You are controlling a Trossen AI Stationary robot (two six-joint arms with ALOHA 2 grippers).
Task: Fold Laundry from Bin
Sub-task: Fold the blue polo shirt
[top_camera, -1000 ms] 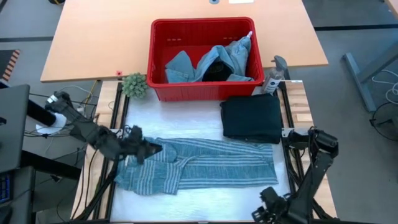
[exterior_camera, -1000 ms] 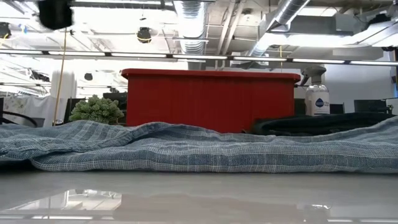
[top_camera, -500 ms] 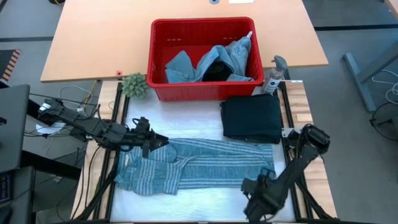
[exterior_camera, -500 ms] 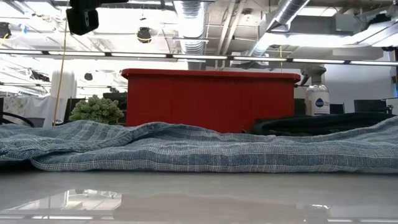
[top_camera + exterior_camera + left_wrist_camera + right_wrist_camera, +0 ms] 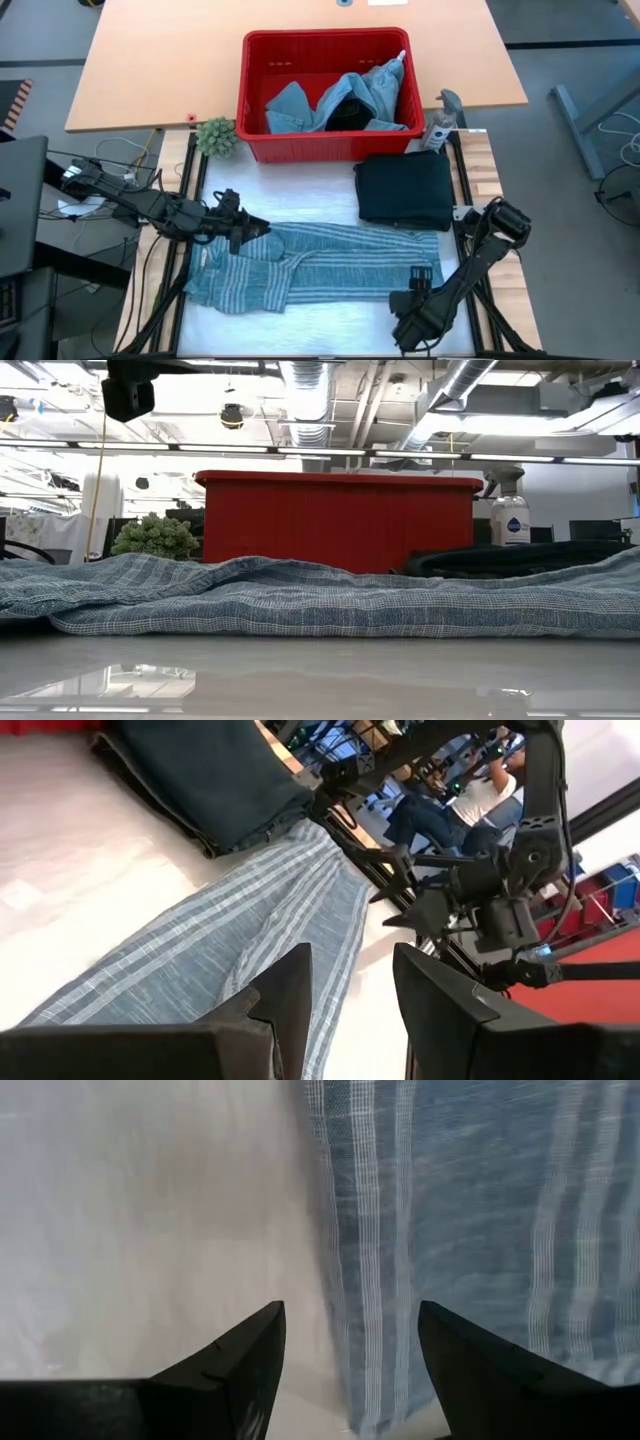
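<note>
from above, you see the striped cloth (image 5: 320,262) spread across the lower middle of the frame on the white table (image 5: 300,190). the left gripper (image 5: 250,230) sits over the cloth's left end, fingers parted and holding nothing. the right gripper (image 5: 418,285) hangs at the cloth's lower right corner, released too. the red bin (image 5: 325,95) stands at top centre with denim pieces (image 5: 370,95) and a dark garment inside. a folded black garment (image 5: 405,188) lies just below its right half. a green plant (image 5: 216,136) sits left of the bin, a spray bottle (image 5: 440,122) right of it.

at table height, the cloth fills the middle band, with the bin behind it at centre.

in the left wrist view, both fingers (image 5: 290,995) stand apart above the striped cloth.

in the right wrist view, the spread fingers (image 5: 250,1355) straddle the cloth's edge.
</note>
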